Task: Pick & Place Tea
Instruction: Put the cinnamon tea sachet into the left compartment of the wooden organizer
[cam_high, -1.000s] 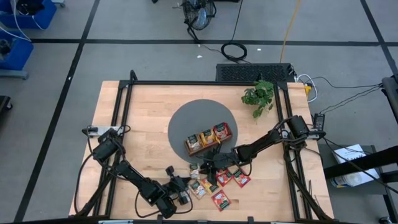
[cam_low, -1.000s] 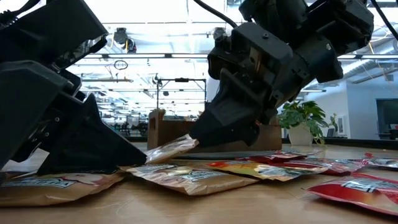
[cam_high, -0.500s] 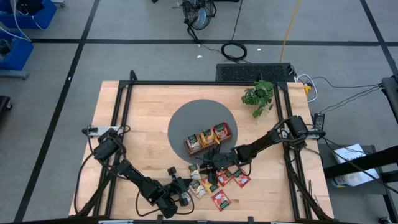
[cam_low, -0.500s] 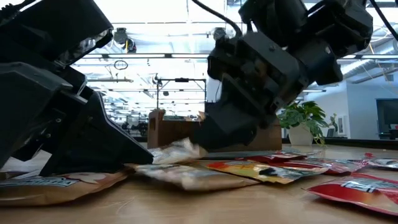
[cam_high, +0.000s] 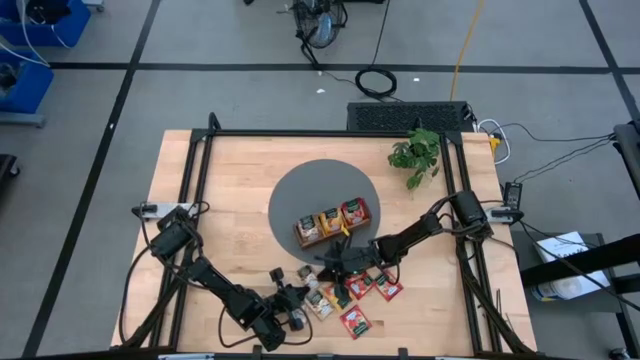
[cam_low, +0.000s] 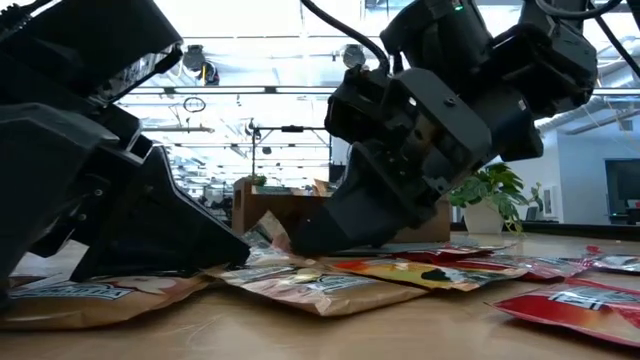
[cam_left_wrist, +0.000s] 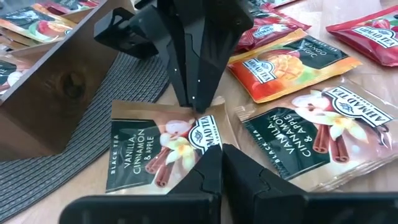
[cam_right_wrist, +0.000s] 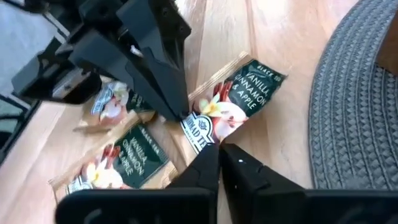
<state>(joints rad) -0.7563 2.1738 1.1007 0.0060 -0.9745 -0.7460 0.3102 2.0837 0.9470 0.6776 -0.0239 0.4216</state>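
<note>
Roughly nine tea sachets (cam_high: 355, 321), one tray (cam_high: 331, 224).

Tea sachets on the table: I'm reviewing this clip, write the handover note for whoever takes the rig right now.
Right gripper: shut, pinching one edge of the vanilla, cinnamon and apple sachet that lies beside the grey mat.
Left gripper: shut, its tips at the opposite edge of that sachet; whether it grips it cannot be told.
Done: three sachets sit in the wooden tray on the mat.
Left: two more vanilla sachets, an orange one and several red ones lie loose on the table in front of the tray.
</note>
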